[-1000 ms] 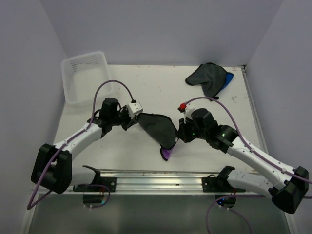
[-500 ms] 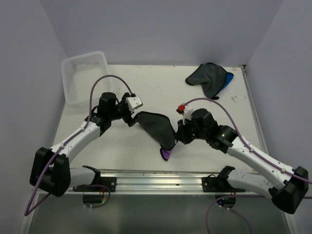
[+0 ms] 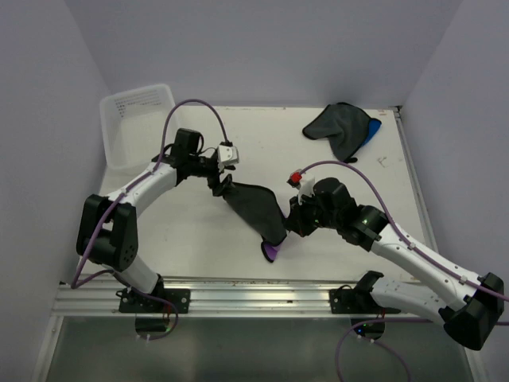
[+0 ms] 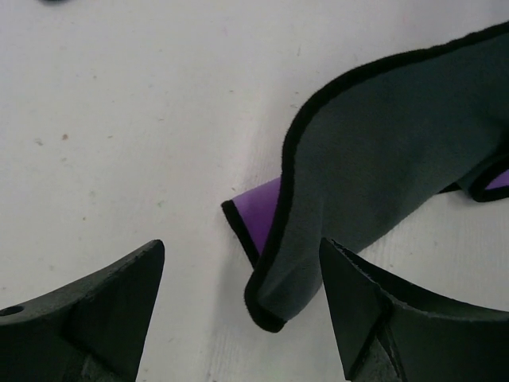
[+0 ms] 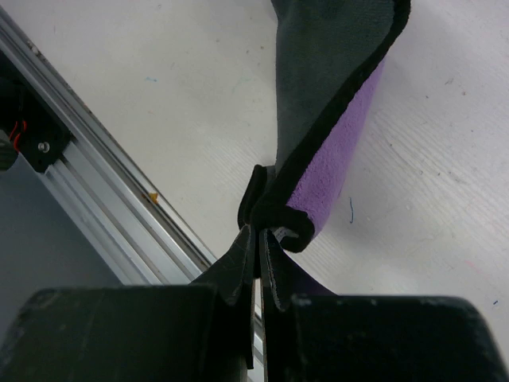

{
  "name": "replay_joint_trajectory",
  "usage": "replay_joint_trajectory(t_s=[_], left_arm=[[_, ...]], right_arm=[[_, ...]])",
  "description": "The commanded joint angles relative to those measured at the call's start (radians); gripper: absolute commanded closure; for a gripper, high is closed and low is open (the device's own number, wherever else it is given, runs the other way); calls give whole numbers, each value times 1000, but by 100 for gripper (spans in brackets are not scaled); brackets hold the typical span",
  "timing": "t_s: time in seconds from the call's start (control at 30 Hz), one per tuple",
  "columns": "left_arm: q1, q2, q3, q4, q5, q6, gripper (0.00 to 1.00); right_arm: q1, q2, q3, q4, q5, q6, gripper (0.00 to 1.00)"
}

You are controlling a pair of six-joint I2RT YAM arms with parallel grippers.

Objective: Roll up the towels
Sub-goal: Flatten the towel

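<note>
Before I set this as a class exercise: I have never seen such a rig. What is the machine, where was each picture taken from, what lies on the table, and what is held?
Two robot arms are bolted at the near edge of a white table. One picture looks down from above and behind them. The other two come from a camera on each wrist. The right claw is shut on the edge of a grey-and-purple towel. The left claw stands open at its other end, holding nothing. At the back lie a dark grey-and-blue towel, and a white plastic basket.
</note>
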Motion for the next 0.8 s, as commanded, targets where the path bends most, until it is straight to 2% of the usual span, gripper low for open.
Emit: replay_joint_trajectory(t_s=[0.0,0.17,0.2,0.27,0.3,0.33,0.37,0.57,0.67,0.77], left_arm=[[-21,5,37,-142,128,105,18],[-26,-52,-52,-108,108,90,22],[-27,-58,-67,-81,84,83,25],[-30,-69,-112,-48,44,49,35],[-32,-70,-125,-9,-25,34,55],[-33,-75,-148,7,-62,9,63],[-38,-80,-159,19,-108,3,67],[-41,-139,-208,90,-162,-29,85],[-41,-156,-217,111,-187,-40,99],[-41,-159,-221,134,-210,-54,100]], right_arm=[[7,-7,-3,22,-25,-16,100],[6,-2,0,18,-18,-20,100],[6,-2,0,19,-17,-20,100],[6,-5,0,16,-15,-20,100],[4,-10,0,16,-14,-20,100],[6,-11,0,16,-12,-18,100],[6,-13,-2,15,-12,-18,100],[6,-5,3,12,-11,-20,100],[6,-8,1,10,-11,-20,100],[6,-18,0,10,-8,-18,100]])
